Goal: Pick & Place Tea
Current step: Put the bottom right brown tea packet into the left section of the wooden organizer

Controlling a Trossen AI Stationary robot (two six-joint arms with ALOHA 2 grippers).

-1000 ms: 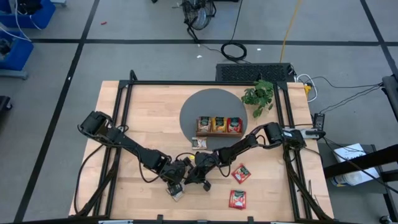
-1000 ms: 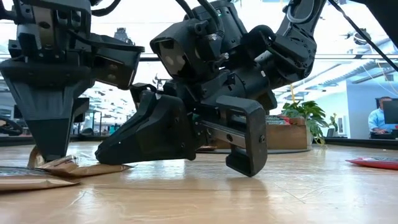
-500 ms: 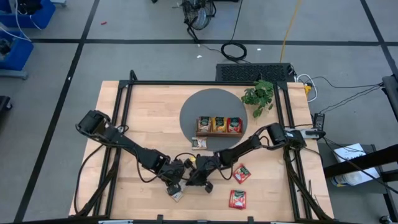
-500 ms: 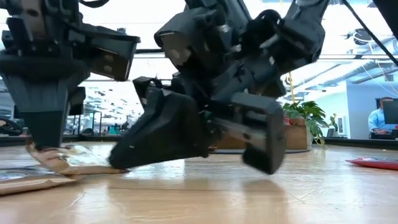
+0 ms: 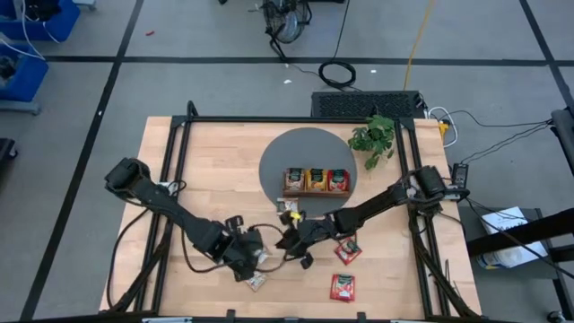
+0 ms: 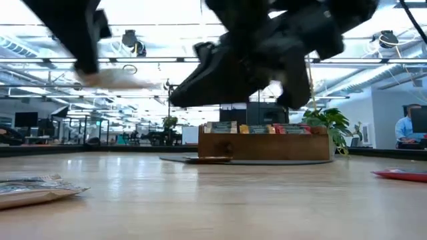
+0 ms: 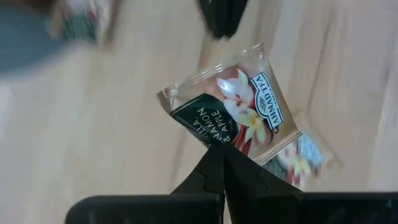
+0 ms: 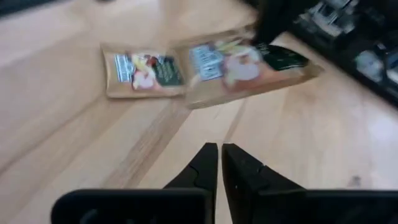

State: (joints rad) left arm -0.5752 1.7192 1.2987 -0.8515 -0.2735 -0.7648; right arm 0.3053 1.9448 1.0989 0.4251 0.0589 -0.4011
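We see the left hand [image 7: 221, 149] pinching a beige tea sachet [image 7: 239, 115] by one corner, lifted off the wooden desk [image 5: 211, 170] near its front edge. The sachet is a flat square with a dark green panel reading "vanilla & apple" and pale flower artwork. A second, matching beige sachet [image 5: 256, 282] lies flat on the desk just below it. The right hand [image 8: 219, 155], fingers pressed together and holding nothing, hovers close beside. Two red sachets [image 5: 344, 268] lie toward the right, and more sachets stand in the wooden tray [image 5: 316, 181] on the grey round mat [image 5: 305, 148].
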